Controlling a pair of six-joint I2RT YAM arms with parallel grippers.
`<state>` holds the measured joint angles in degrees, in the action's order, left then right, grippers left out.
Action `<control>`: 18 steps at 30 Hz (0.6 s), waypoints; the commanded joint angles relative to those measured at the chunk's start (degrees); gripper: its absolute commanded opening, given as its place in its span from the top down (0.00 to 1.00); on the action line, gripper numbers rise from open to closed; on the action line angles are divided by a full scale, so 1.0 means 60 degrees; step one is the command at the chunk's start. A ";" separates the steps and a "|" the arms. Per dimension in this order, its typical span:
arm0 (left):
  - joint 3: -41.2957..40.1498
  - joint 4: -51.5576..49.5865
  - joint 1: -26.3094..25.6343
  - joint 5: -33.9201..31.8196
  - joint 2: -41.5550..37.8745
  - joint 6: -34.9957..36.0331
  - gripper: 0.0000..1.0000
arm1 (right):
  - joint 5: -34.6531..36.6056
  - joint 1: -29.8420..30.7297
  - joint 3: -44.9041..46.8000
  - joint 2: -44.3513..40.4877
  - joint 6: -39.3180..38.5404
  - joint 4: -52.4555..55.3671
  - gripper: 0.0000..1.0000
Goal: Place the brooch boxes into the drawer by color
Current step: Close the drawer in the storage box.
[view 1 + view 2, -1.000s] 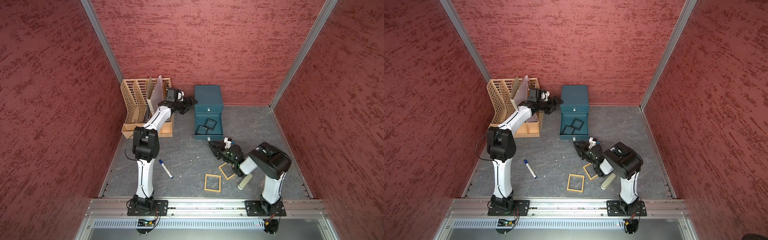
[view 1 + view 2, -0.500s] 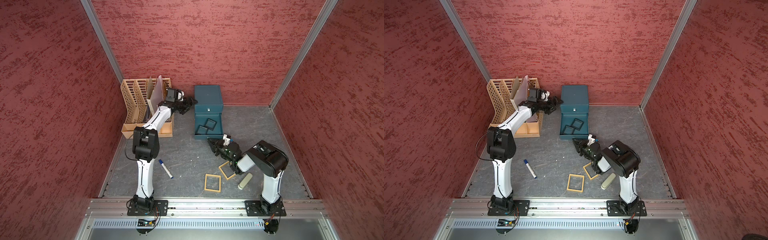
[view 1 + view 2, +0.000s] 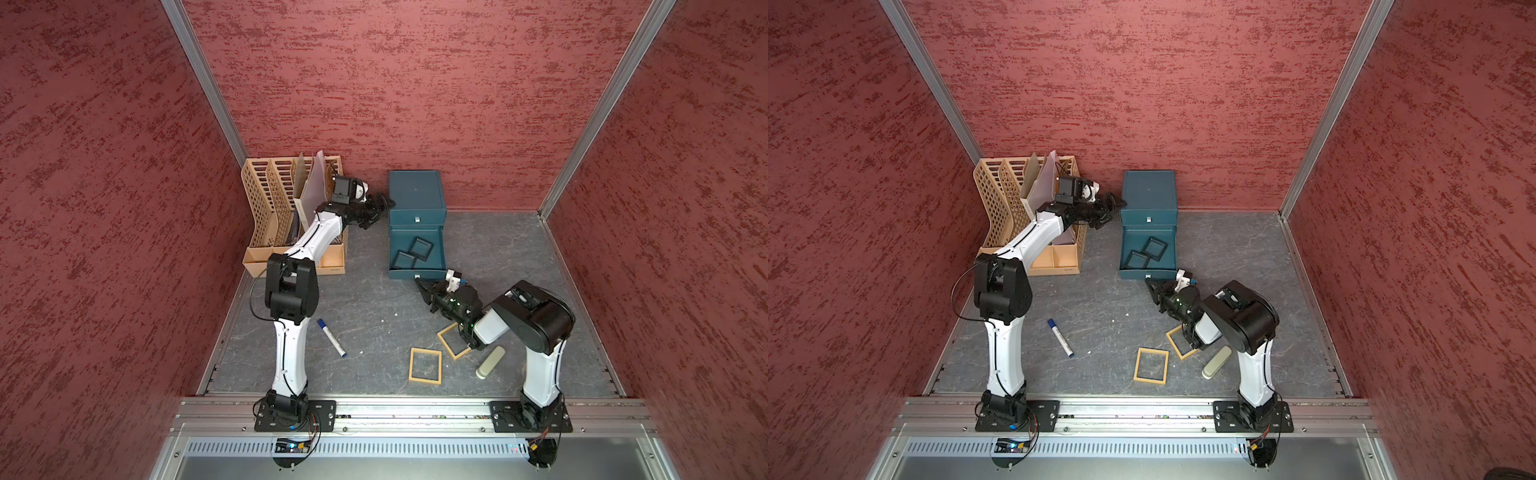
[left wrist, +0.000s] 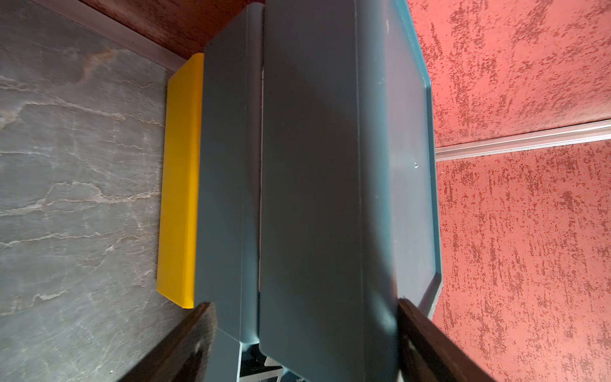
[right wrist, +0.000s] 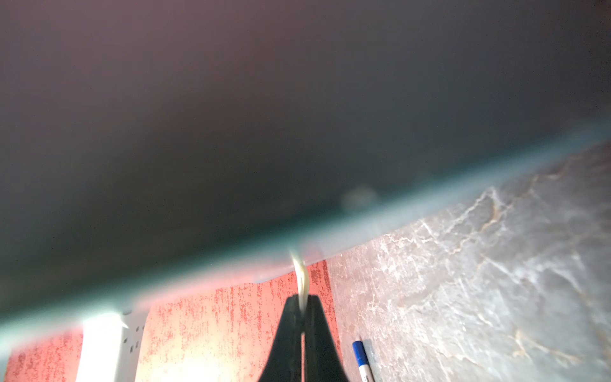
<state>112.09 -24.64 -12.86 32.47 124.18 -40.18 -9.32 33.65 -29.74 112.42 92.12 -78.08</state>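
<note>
You see the smooth teal chest of drawers (image 3: pixel 417 195) by the back wall — two flat black square brooch boxes (image 3: pixel 412 252) lie inside its open drawer. Two tan-yellow square frames (image 3: pixel 425 365) rest on the grey stone-look floor. Your left gripper (image 3: pixel 380 206) spreads wide around the chest's side. Your right gripper (image 5: pixel 302 317) is pinched closed on the drawer's little silver pull (image 5: pixel 301 274).

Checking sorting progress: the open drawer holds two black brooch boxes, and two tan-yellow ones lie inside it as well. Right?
Not quite. The open drawer does hold the two black brooch boxes, but both top views show the two tan-yellow ones lying on the floor by the right arm.
</note>
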 commanded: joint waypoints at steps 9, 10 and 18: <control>-0.0108 -0.0786 -0.0086 -0.0519 0.0061 0.0259 0.14 | 0.0491 -0.0066 -0.0823 -0.0561 -0.0263 0.0867 1.00; -0.0117 -0.0785 -0.0092 -0.0523 0.0060 0.0261 0.14 | 0.0514 -0.0074 -0.0865 -0.0638 -0.0290 0.0987 1.00; -0.0137 -0.0785 -0.0114 -0.0572 0.0045 0.0275 0.14 | 0.0708 -0.0084 -0.1209 -0.1480 -0.0644 0.2192 1.00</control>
<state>112.09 -24.21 -12.88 31.14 124.18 -40.18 -7.07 33.43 -34.79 105.58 90.35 -67.81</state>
